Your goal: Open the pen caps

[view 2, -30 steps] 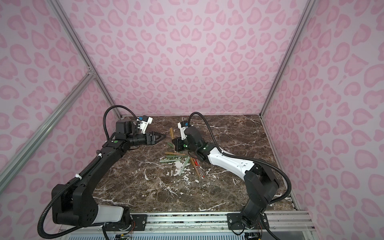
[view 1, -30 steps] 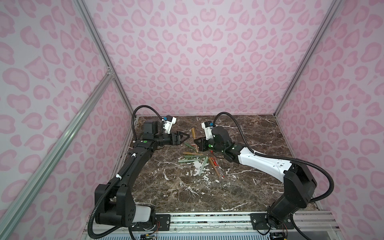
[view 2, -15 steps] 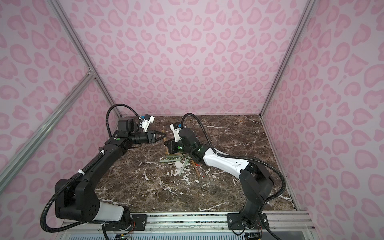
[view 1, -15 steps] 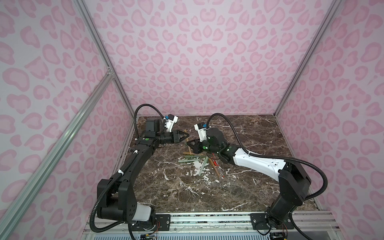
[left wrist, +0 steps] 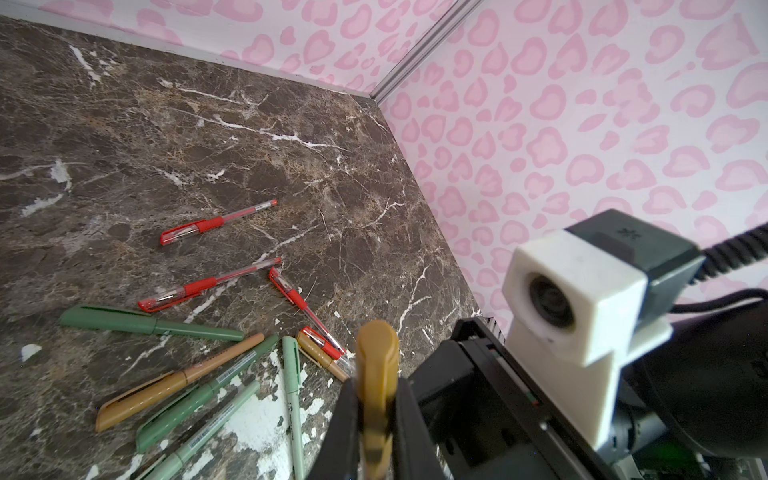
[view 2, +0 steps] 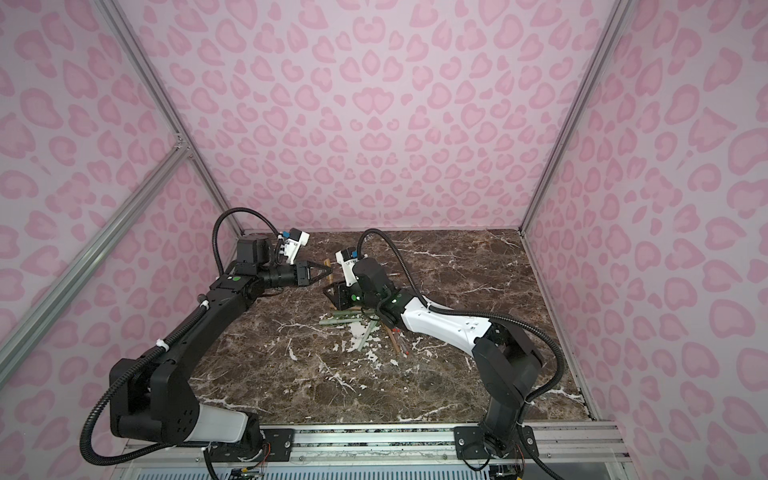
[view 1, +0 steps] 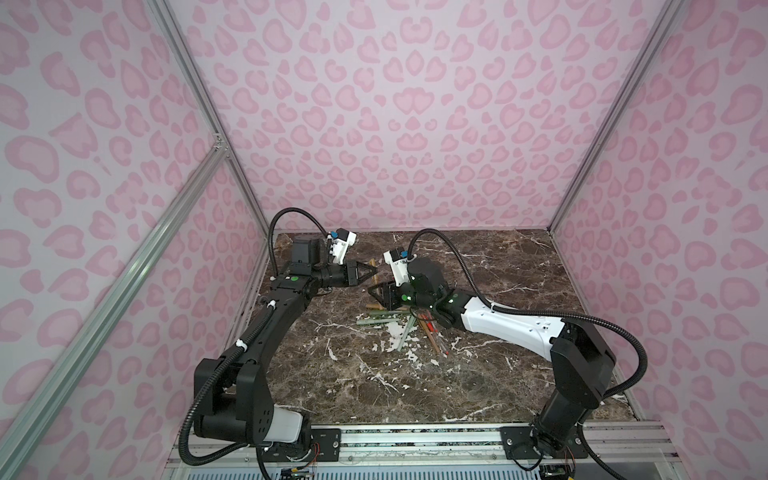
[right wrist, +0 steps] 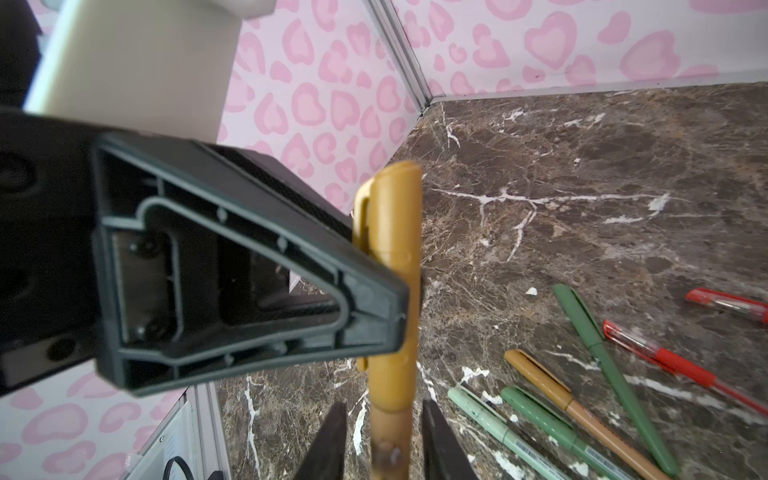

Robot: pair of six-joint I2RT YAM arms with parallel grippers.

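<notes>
By the look of it, the work is only just getting under way. The left fingers (left wrist: 343, 436) are clamping the tan-brown cap (right wrist: 392, 249) of one pen, holding it up above the desk (view 1: 498, 374) toward the back, between the two arms. The right wrist view is showing that cap sitting seated on its barrel (right wrist: 390, 436), not pulled off. The right fingers (right wrist: 330, 444) are standing open on either side of the barrel with a gap on each side, so they are not gripping it. Below, the red pens (left wrist: 195, 226), green pens (left wrist: 149, 325) and other tan pens (left wrist: 178, 382) are lying loosely bunched on the desk, each apparently wearing its cap, and no loose cap is showing. So every cap seems left to do, starting with the one in hand, which is probably needing a firm hold on the barrel before any pull.
</notes>
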